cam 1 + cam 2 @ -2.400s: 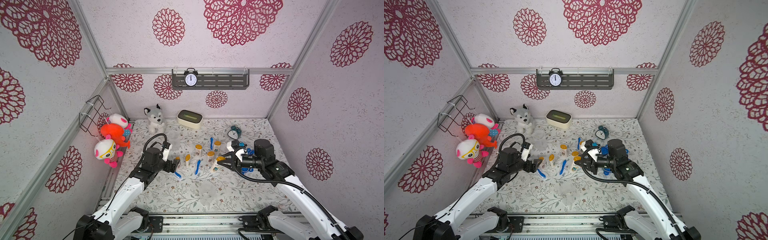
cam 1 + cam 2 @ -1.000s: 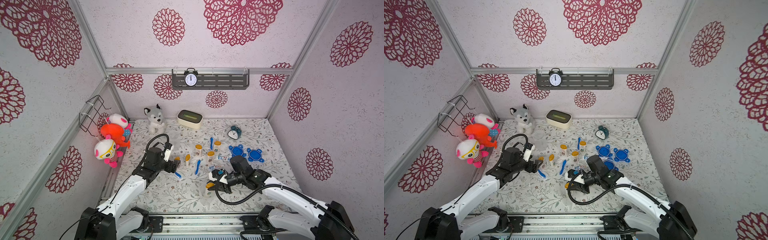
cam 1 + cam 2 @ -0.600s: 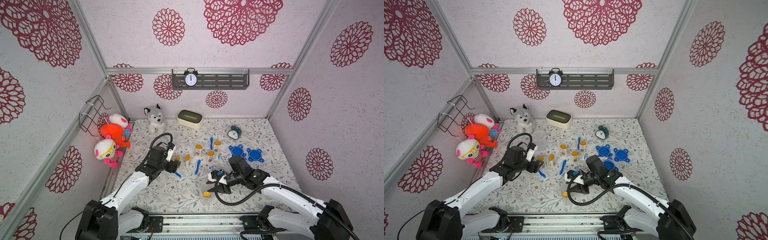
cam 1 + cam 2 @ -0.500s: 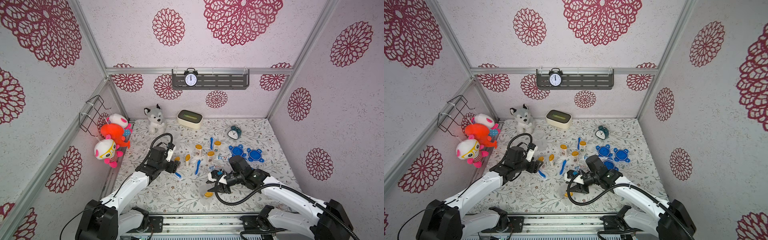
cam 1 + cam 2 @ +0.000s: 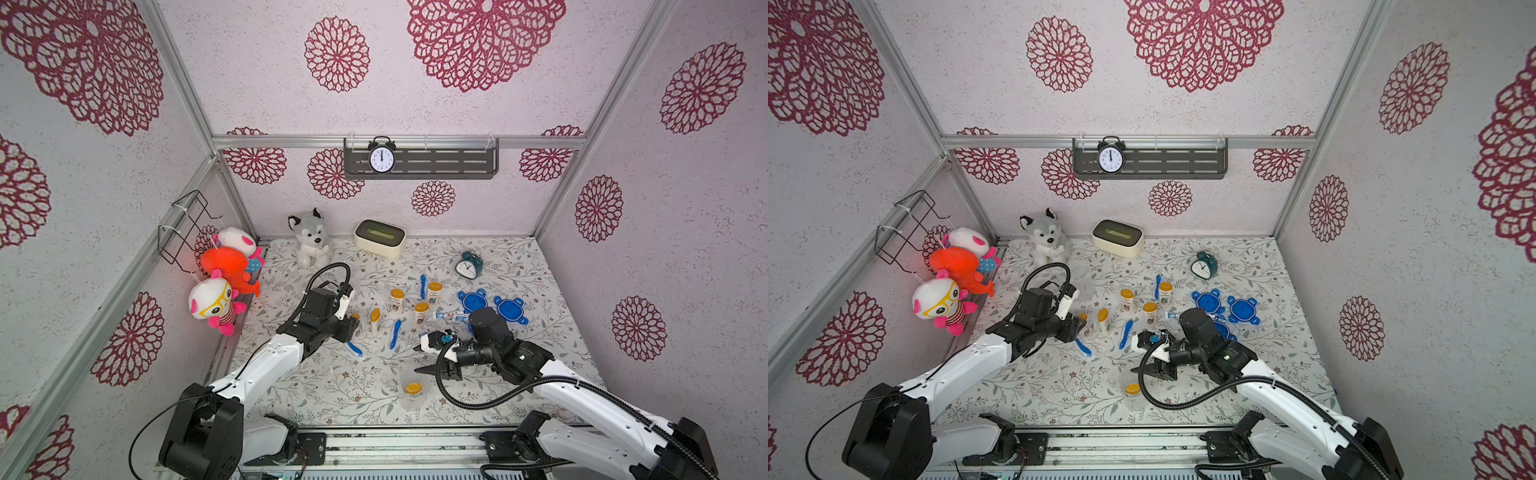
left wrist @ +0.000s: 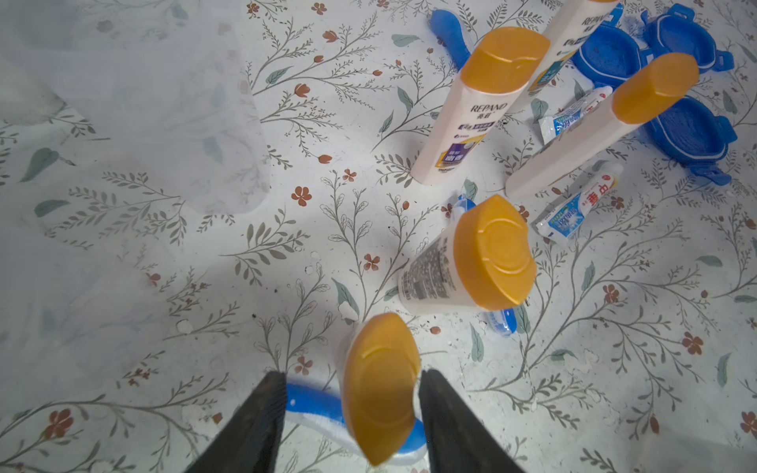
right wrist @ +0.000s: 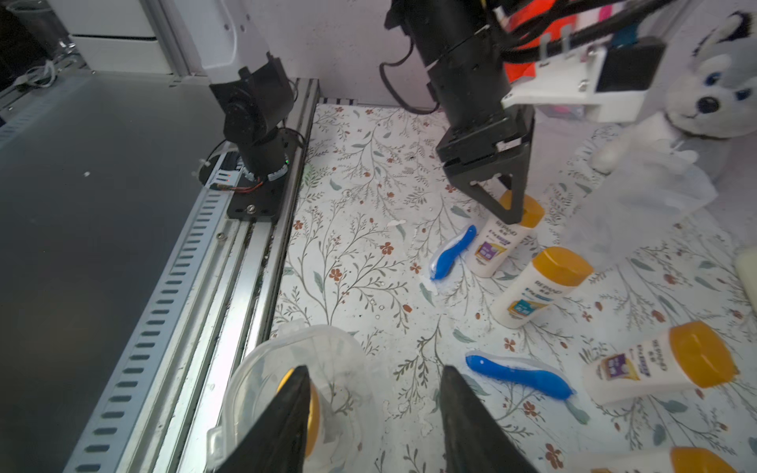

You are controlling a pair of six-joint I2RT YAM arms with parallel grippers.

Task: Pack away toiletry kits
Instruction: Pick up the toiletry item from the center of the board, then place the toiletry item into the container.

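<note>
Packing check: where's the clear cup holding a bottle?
In both top views the clear cup stands near the table's front edge, just in front of the right gripper.

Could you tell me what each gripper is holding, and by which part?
Nothing yet: left gripper straddles a bottle's cap, not clamped; right gripper is empty.

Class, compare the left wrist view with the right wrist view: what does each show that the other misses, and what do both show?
Only the left wrist view: blue lids and toothpaste tubes. Only the right wrist view: a cup with a packed bottle in it, the husky, the rail and the open right gripper. Both: the floral tabletop, a toothbrush, and the left gripper, jaws apart, astride a standing bottle.
</note>
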